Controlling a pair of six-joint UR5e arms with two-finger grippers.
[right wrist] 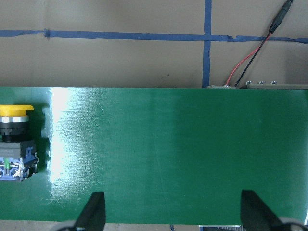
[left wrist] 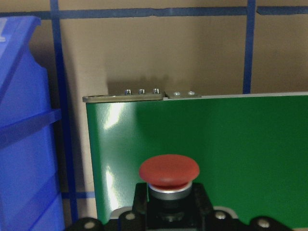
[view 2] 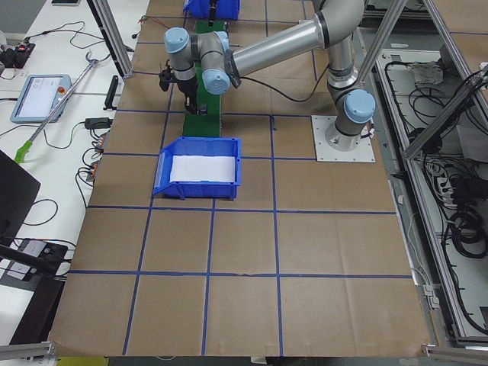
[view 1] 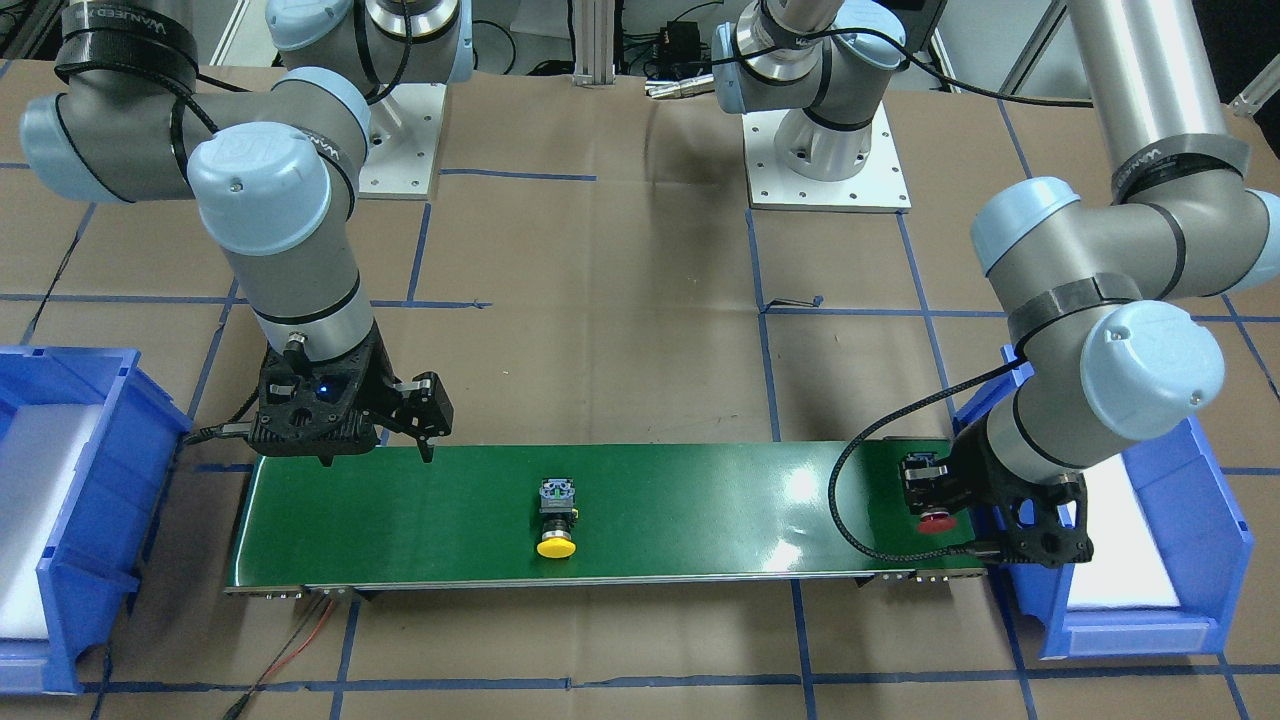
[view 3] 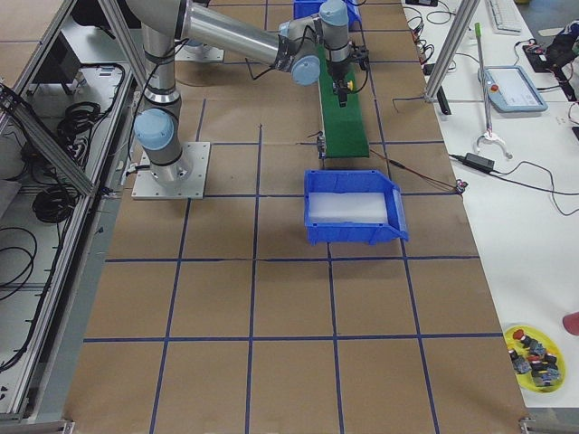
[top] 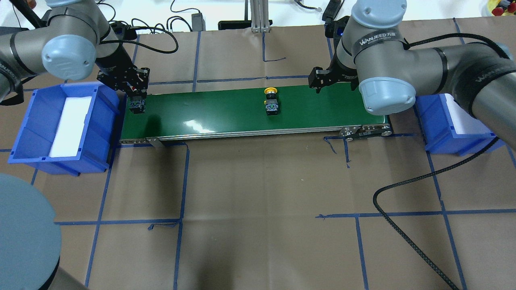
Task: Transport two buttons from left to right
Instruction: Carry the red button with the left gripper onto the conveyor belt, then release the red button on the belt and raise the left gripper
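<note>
A red button (view 1: pixel 937 520) is in my left gripper (view 1: pixel 925 490), which is shut on it over the left end of the green belt (view 1: pixel 700 510). The left wrist view shows its red cap (left wrist: pixel 169 171) just ahead of the jaws. From overhead its terminal block (top: pixel 137 105) hangs below the left gripper (top: pixel 135 94). A yellow button (view 1: pixel 556 518) lies on its side at mid-belt, also seen overhead (top: pixel 271 101) and in the right wrist view (right wrist: pixel 14 142). My right gripper (view 1: pixel 425 425) is open and empty above the belt's right end, its fingertips (right wrist: pixel 94 211) wide apart.
A blue bin (top: pixel 64 125) with white padding stands off the belt's left end, and another blue bin (top: pixel 447 125) off its right end. A black cable (top: pixel 403 233) trails over the brown, blue-taped table. Red and black wires (right wrist: pixel 245 62) run from the belt's right end.
</note>
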